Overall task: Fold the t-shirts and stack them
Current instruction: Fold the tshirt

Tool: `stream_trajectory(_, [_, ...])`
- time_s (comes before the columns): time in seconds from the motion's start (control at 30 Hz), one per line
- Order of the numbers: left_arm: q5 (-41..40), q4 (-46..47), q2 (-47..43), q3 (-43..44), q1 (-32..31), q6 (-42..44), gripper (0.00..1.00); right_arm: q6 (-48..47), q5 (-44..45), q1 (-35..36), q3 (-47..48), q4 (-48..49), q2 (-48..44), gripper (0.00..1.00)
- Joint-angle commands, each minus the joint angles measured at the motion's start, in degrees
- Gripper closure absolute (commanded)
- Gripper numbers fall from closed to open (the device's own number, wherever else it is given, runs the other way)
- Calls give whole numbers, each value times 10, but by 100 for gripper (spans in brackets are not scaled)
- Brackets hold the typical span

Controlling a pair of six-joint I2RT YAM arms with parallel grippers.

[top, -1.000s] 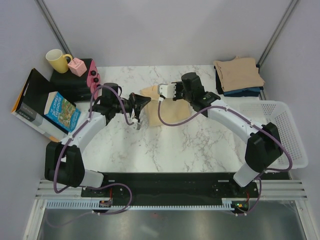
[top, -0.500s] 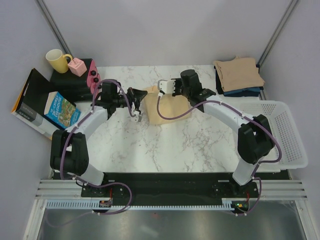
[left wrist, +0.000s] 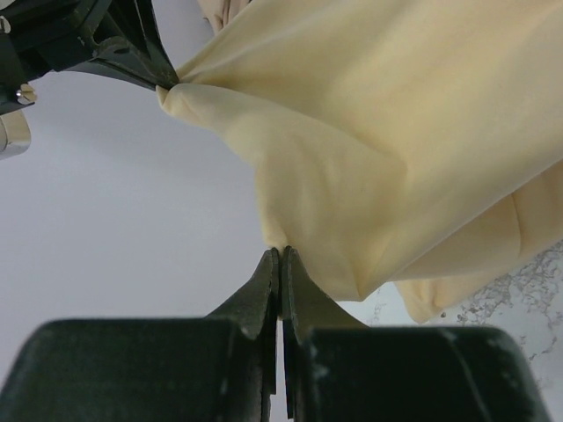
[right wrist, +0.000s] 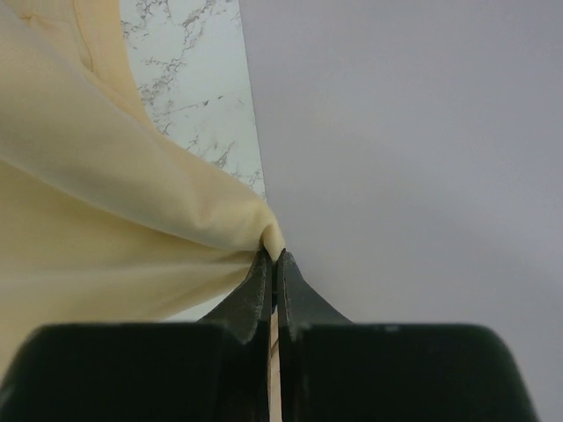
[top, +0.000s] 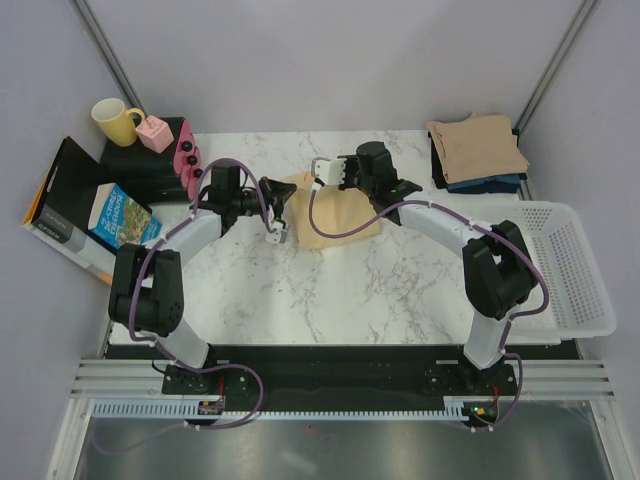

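You have both grippers pinching the pale yellow t-shirt at the far middle of the table. The left gripper nips one edge and the right gripper another, so the held edge runs left to right between them and the rest drapes toward you. The folded stack lies well to the right, nearer your right arm.

T-shirt on table; shirt stack behind basket, right; mug far left.
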Motion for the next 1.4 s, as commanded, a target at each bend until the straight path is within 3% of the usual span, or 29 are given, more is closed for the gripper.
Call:
stream_trajectory(0.0, [30,25,-36,-15,-1,19,98,25,3,-5,-10,21,-48,100])
stream_trajectory(0.27, [64,-113,-184,-61,-9,32,98,48,-33,-4,-106,-92,-200,100])
stream_trajectory(0.43, [83,-205,-298,-135,-22,46,98,58,-55,5,-164,-152,-304,100])
stream_trajectory(0.53, [93,-231,-355,-172,-30,43,98,60,-70,10,-193,-187,-339,100])
stream_trajectory(0.67, [93,-235,-366,-200,-33,44,98,52,-75,18,-213,-188,-330,100])
stream_trajectory(0.83, [67,-232,-279,-166,-33,55,98,63,-59,17,-175,-146,-249,100])
stream_trajectory(1.37, [52,-115,45,107,-14,11,98,46,15,-12,12,-12,8,100])
